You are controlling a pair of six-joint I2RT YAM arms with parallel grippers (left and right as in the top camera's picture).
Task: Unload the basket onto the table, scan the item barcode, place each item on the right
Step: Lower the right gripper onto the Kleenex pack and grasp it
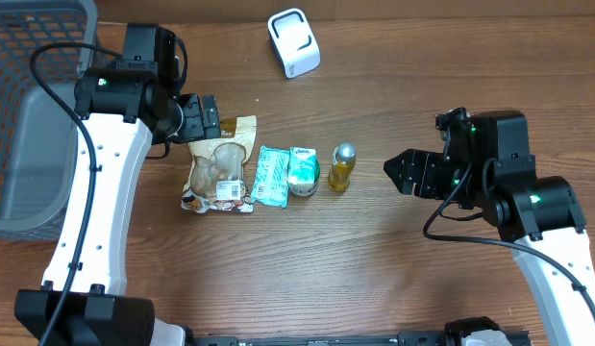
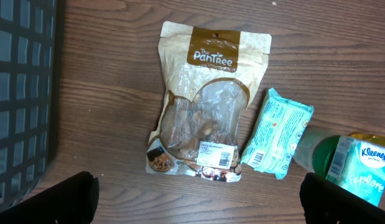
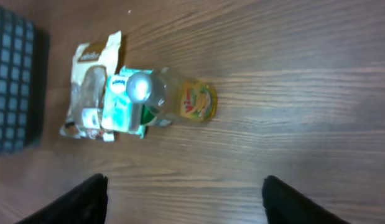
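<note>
Overhead, we see five items in a row at the middle of the frame on a wooden table (image 1: 374,279). From left to right they are a pouch (image 1: 218,165), a wipes pack (image 1: 271,175), a green tub (image 1: 304,170) with a Kleenex pack on top, and a bottle (image 1: 342,167). A white scanner (image 1: 294,42) stands apart at the top centre, and a mesh basket (image 1: 47,29) fills the upper left corner.

We cannot tell which item is meant for scanning, and none is lifted yet. The left gripper (image 1: 209,116) hangs over the top edge of the pouch with its claw wide apart, holding nothing. The right gripper (image 1: 401,173) sits at the right of the frame and points left at the bottle. Its fingers (image 3: 74,202) also stand apart around bare table.

We judge the risks as follows. The bottle stands upright just beside the tub, so a low or off-centre approach could tip it or shove the tub into the wipes. Its round body may slip or turn in the grip, hiding the barcode from the scanner. The pouch lies flat and is hard to pinch. Its white label (image 2: 216,153) sits near the lower edge, where a finger could cover it.
</note>
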